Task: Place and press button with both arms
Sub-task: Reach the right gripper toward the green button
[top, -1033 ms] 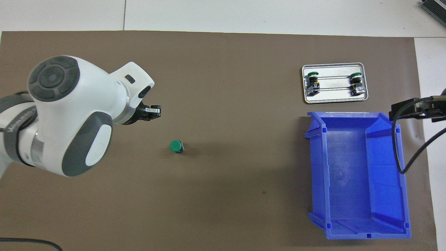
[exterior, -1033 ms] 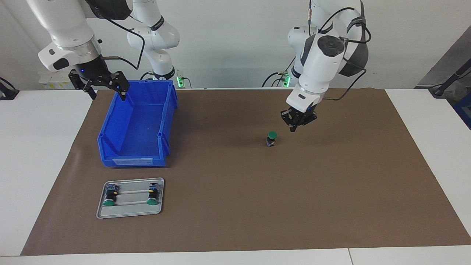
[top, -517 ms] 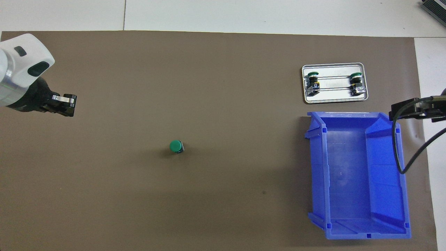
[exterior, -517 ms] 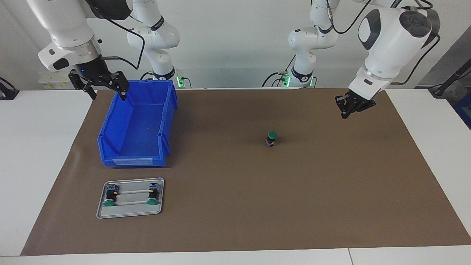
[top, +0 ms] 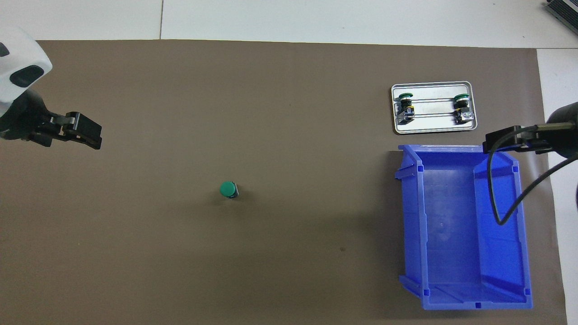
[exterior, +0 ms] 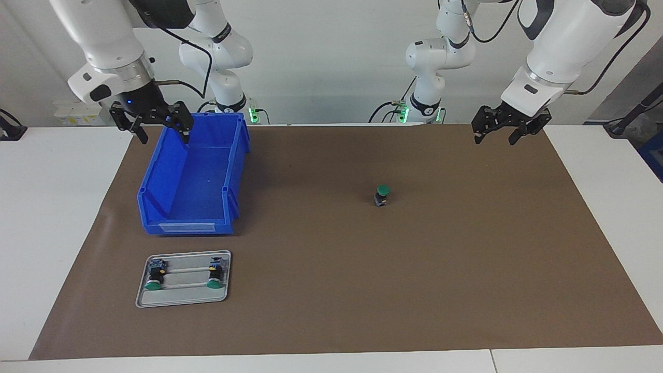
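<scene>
A button (exterior: 382,194) (top: 228,189) with a green cap stands upright and alone on the brown mat, with nothing touching it. My left gripper (exterior: 494,139) (top: 90,136) hangs open and empty, high over the mat's edge at the left arm's end, well away from the button. At the other end, my right gripper (exterior: 164,135) (top: 501,141) hangs open and empty above the outer wall of the blue bin (exterior: 235,155) (top: 456,225).
A metal tray (exterior: 182,299) (top: 433,128) lies beside the bin, farther from the robots. Two more green-capped buttons (exterior: 154,274) (exterior: 215,273) lie on their sides in it. The bin holds nothing. The brown mat (exterior: 362,285) covers most of the white table.
My left gripper was shut well above the table near the button. It has risen and swung away to the left arm's end of the table and has opened. The right gripper shifted slightly over the bin.
</scene>
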Robot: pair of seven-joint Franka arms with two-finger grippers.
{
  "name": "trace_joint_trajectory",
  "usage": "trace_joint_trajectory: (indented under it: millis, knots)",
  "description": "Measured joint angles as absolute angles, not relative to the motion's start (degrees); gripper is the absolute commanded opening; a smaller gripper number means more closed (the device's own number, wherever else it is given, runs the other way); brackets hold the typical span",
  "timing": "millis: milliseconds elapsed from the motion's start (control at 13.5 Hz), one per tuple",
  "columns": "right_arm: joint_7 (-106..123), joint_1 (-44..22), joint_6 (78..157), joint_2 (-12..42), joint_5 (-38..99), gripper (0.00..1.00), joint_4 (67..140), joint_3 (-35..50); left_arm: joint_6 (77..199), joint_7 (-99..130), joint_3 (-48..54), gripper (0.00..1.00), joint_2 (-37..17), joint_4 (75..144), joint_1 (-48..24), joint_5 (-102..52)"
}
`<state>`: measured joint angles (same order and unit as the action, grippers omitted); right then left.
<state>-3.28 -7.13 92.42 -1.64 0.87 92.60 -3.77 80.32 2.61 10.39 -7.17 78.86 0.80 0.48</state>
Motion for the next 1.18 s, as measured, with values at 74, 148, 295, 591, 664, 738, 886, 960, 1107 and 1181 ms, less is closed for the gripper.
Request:
trace_joint_trajectory:
  millis: [74,148,295,591,664,738,886,960,1107,1181]
  knots:
    - [-4.48,-9.58,94.77,-1.59,1.34,1.0,94.0,-3.69,81.57,2.61,10.39,1.0,-7.13,79.8,0.81,0.53]
    - [-6.74,-12.71,97.45,-1.51,1.4,1.0,95.76,-3.59,83.04,2.61,10.39,1.0,-7.01,81.1,0.81,0.56]
    - [-13.58,-19.69,102.65,-0.43,1.5,1.0,98.38,-3.39,86.68,2.61,10.42,1.0,-6.29,84.33,0.8,0.56]
    - [-29.42,-32.49,117.73,7.8,1.62,1.0,99.44,-3.13,92.54,2.6,10.46,1.0,-3.99,90.09,0.79,0.57]
    - [-32.8,-35.36,121.99,10.52,1.62,1.0,99.3,-3.09,92.68,2.6,10.45,1.0,-3.56,90.67,0.8,0.57]
    - [-35.39,-37.88,125.71,13.05,1.62,1.0,99.07,-3.08,92.67,2.6,10.43,1.0,-3.23,91.01,0.8,0.57]
    - [-38.77,-41.47,130.96,16.67,1.62,1.0,98.73,-3.06,92.67,2.6,10.37,1.0,-2.89,91.28,0.8,0.58]
    - [-40.07,-42.83,132.97,17.84,1.64,1.0,98.61,-3.05,92.67,2.6,10.34,1.0,-2.85,91.29,0.81,0.58]
    - [-41.45,-45.07,134.6,19.04,1.64,1.0,98.26,-3.06,92.67,2.6,10.31,1.0,-2.83,91.33,0.81,0.59]
    - [-41.47,-46.23,134.65,19.22,1.64,1.0,98.18,-3.07,92.67,2.6,10.31,1.0,-2.83,91.35,0.81,0.59]
